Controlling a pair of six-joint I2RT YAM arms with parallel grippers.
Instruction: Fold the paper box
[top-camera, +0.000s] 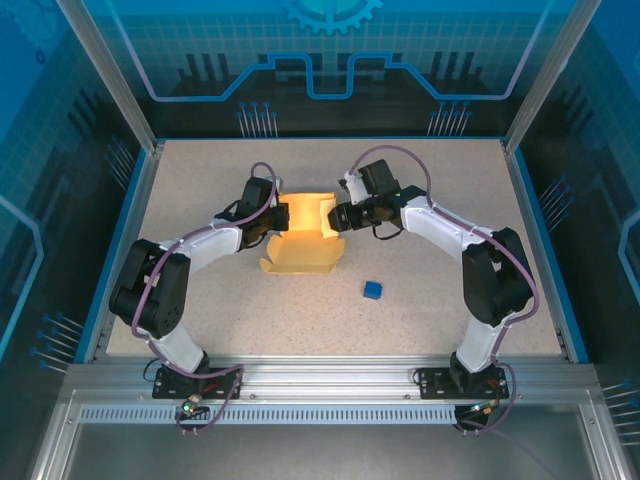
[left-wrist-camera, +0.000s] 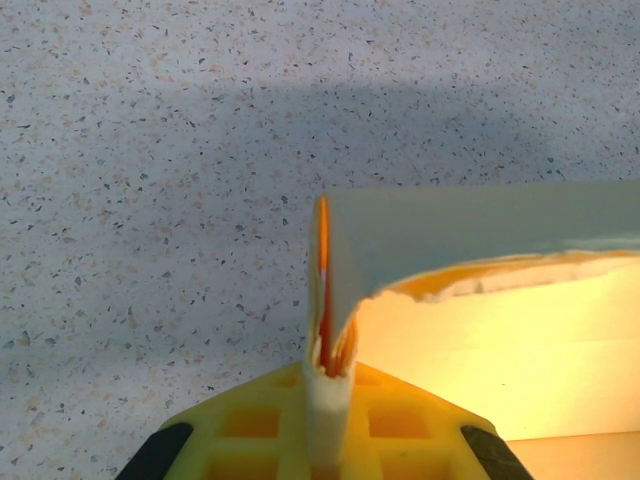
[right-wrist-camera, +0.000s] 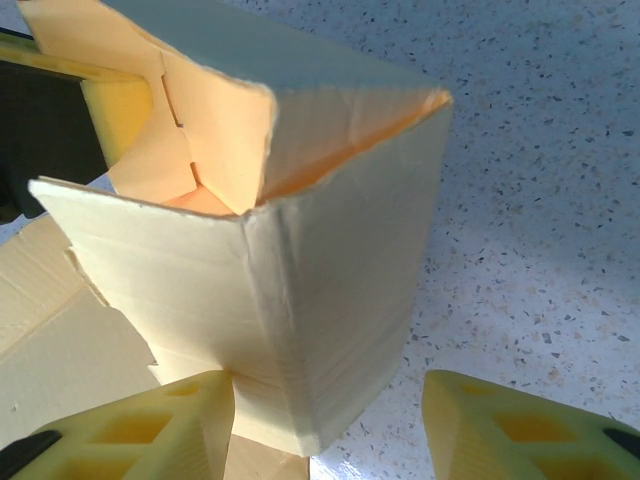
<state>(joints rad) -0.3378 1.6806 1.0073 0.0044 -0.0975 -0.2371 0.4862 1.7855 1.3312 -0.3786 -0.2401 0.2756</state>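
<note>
While the left gripper (left-wrist-camera: 328, 400) is pinched tight on one upright wall of the paper box (top-camera: 300, 240), the half-folded box sits in the middle of the bench (top-camera: 450, 200) between both arms — raised walls on the far side, one flap lying flat toward the bases. The right gripper (right-wrist-camera: 320, 400) stands half open and holds nothing. A vertical corner of the box pokes between its fingers — close against one, clear of the other. That side wall probably needs pressing toward the left arm.

a lab: speckled table (top-camera: 200, 200) inside an aluminium-framed enclosure (top-camera: 320, 375) with blue panels.
</note>
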